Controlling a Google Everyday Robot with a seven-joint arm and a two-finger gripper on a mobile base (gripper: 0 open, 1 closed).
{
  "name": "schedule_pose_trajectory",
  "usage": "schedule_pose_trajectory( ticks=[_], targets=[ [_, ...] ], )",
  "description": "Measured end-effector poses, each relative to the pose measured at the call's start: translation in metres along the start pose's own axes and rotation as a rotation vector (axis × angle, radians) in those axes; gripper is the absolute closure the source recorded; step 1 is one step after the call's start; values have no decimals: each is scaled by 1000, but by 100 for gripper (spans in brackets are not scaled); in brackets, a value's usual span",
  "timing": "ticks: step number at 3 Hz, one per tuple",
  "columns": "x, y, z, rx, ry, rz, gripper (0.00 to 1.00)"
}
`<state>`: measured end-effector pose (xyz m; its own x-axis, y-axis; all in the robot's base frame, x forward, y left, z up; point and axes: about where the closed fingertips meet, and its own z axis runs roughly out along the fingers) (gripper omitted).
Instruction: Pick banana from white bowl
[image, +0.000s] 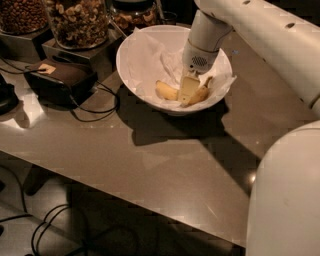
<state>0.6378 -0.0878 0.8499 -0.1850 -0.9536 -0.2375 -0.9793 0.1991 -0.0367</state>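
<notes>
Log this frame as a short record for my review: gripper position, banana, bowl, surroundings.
gripper: gripper lowered inside the white bowl, over the middle of the banana
banana: banana lying on crumpled paper at the bowl's bottom, not yet lifted
bowl: upright on the table
nearby: glass jars of nuts behind the bowl; black box with cables to its picture-left

jars (80, 20): nuts inside, back left on dark stands (75, 54)
black box (57, 81): beside the stands
cable (102, 111): looped on table (165, 170)
</notes>
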Motion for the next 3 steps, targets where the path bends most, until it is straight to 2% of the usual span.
schedule_pose_trajectory(
  ticks=[2,3],
  targets=[
    [-1,0,8,-20,6,0,43],
    [-2,-1,10,-19,10,-5,61]
  ],
)
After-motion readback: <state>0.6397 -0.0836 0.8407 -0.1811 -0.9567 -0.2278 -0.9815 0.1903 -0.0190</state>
